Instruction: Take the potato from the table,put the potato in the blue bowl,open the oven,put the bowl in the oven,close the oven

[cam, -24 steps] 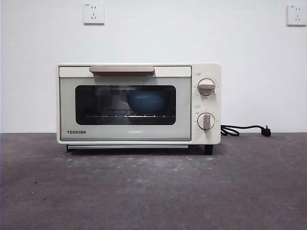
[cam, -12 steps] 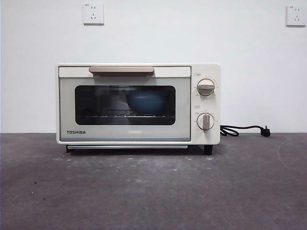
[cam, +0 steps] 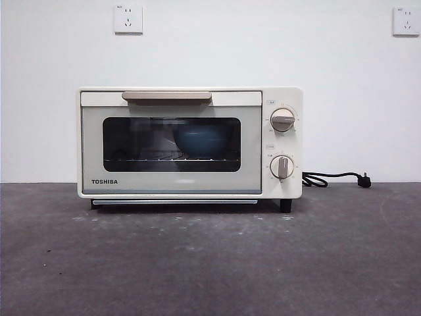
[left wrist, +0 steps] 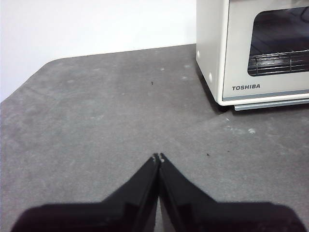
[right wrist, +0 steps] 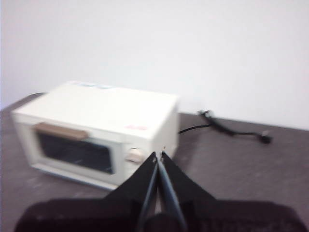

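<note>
Item: cream-white boxy TOSHIBA oven (cam: 190,143), door shut, standing on dark grey speckled surface (cam: 210,263). Matte blue round bowl (cam: 202,140) sat on the rack behind the dark glass; potato not visible. Left claw (left wrist: 159,157) closed, empty, oven at its 1 o'clock, nearer. Right claw (right wrist: 159,155) closed, empty, raised, oven at its 11 o'clock. Judged complete. Oven and bowl unchanged from the earlier frame

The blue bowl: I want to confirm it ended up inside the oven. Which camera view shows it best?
The front view: the blue bowl shows through the oven door's glass, on the rack. The left wrist view catches only part of the window and rack, no bowl. The right wrist view is blurred, its window dark.
</note>
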Controlling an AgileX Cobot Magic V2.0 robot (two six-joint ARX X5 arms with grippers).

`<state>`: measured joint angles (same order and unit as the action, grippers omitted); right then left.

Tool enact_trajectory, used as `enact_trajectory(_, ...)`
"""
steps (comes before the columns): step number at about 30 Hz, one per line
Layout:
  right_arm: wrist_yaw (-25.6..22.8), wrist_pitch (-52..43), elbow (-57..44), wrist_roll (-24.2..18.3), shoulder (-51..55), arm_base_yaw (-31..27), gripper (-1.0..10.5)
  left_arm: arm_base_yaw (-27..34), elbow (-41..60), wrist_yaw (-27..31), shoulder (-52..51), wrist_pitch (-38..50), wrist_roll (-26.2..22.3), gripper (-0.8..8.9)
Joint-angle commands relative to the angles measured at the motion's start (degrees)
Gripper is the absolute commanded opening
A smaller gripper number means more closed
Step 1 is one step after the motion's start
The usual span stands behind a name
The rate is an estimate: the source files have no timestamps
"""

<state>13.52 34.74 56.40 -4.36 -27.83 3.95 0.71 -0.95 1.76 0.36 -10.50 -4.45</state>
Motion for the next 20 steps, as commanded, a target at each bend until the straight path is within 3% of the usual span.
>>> enact_trajectory(1, 0.07, -8.15, -9.88, -1.05, 3.41, -1.79, 0.0, 0.13, 0.61, -0.28, -0.07, 0.13, 0.33, -0.04)
enact_trajectory(9, 0.04, -26.03, -33.81, -1.07, 14.32, -3.91, 0.0, 0.13, 0.61, -0.28, -0.07, 0.13, 0.35, -0.04)
enact_trajectory(20, -0.09, -29.83, -50.86, -0.85, 25.9, -3.91, 0.0, 0.13, 0.61, -0.28, -0.07, 0.13, 0.33, -0.04)
